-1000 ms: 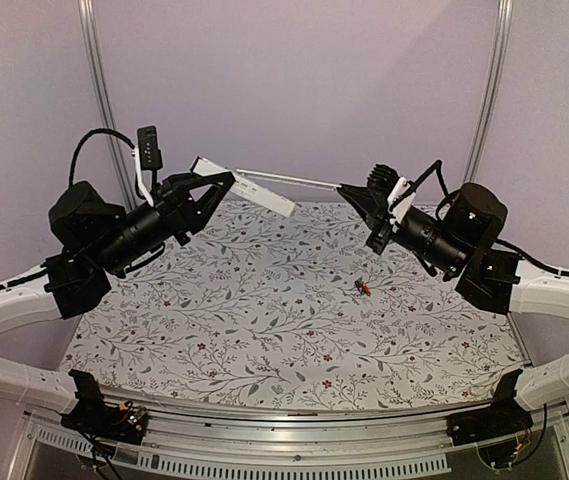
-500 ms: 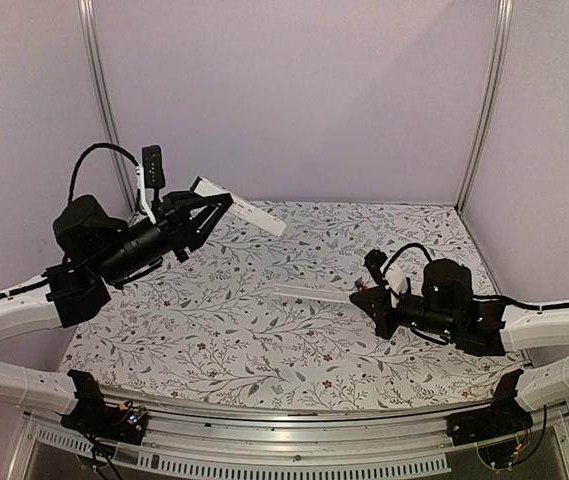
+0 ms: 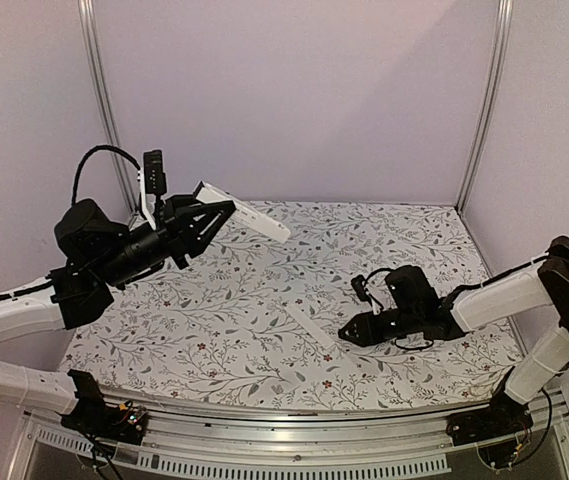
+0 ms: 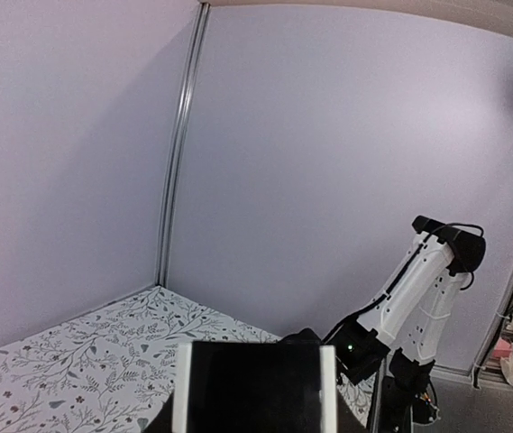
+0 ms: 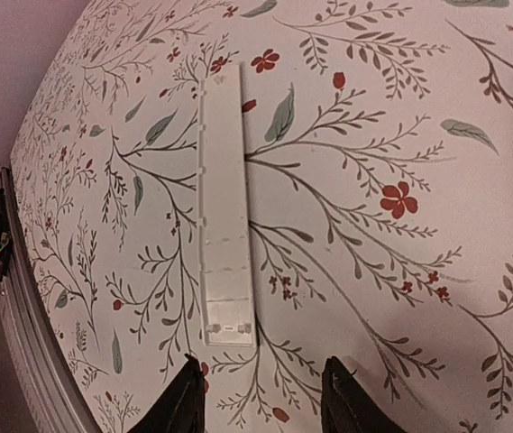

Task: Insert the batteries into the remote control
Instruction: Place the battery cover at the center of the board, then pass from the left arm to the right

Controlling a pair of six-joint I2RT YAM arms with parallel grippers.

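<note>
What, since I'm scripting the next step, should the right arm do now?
Probably back the open right gripper up off the floral-cloth table: the thin flat white cover strip lies free ahead of it, and the left gripper holds the long white remote control aloft.

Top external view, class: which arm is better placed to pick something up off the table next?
Right. Its hand sits low over the table, open and empty, just short of the cover strip. The left hand is raised, shut on the remote control.
</note>
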